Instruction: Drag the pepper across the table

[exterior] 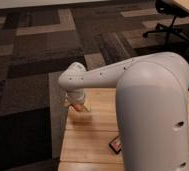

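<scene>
Large white arm [153,100] filling the right side, reaching left and down to the end effector [74,102] at the bench's [88,140] far left corner. Beneath and to the right of the end effector, the bench of pale planks. Right at the end effector's tip, touching or just beside it, the orange pepper [79,106] on the bench corner. Well to the lower right, a black-and-red packet [116,145] partly behind the arm. End effector partly spread.

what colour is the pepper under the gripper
Orange-red. The pepper shows in the camera view, at the table's far corner, under the gripper.
</scene>
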Tool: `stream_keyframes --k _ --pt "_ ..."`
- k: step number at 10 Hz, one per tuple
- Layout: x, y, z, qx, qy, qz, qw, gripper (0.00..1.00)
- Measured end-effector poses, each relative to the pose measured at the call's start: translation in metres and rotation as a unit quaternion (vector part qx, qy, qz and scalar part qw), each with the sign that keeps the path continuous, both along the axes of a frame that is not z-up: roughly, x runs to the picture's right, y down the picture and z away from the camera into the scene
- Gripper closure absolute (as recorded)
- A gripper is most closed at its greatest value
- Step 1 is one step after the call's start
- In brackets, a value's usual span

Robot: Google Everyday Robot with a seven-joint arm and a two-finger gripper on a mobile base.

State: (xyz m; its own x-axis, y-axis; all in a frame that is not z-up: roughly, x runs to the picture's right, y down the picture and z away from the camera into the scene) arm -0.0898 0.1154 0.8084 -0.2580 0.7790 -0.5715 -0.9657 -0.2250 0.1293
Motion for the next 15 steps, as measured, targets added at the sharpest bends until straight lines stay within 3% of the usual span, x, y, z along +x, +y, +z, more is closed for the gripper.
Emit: stream_keyframes --k 3,6,11,15 --pt "-0.005 0.002 0.01 0.0 -0.02 -0.009 0.9998 0.26" --pt "-0.023 -0.009 0.02 0.006 -0.048 -0.039 0.9981 0.26" --pt "-0.066 -0.03 0.038 0.011 -0.099 -0.104 0.9896 0.26" --pt "-0.08 -0.053 0.035 0.027 -0.117 -0.133 0.9837 0.26"
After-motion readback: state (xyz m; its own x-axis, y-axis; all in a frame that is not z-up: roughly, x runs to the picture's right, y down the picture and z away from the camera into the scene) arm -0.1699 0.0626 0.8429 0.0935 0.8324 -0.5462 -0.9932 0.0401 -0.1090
